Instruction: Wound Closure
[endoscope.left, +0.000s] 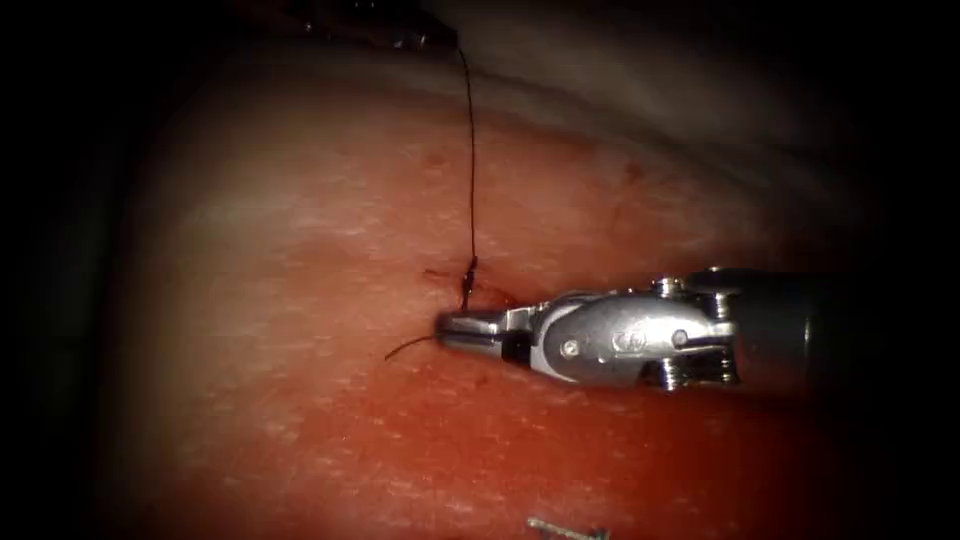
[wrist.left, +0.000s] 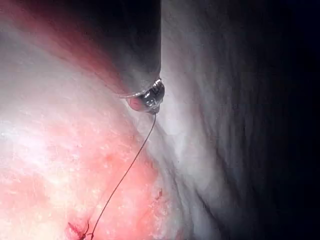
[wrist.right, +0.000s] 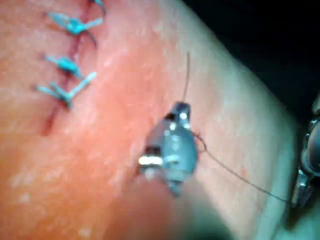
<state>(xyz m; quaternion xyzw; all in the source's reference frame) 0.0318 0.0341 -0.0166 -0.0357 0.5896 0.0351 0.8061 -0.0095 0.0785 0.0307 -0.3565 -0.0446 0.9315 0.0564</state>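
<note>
Jaws of right tool (endoscope.left: 447, 328) clamp one thread (endoscope.left: 472, 150), left tool (wrist.left: 153, 107) grips it too

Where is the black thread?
In the endoscope view the thread runs straight up from the knot at the cut, just above the right tool, toward the left tool.

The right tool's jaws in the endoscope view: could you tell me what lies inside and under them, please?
The right tool lies closed on a short thread tail emerging at its tip, beside the knot. Underneath is tissue; the jaws hide the spot they cover. The left tool holds the long thread.
</note>
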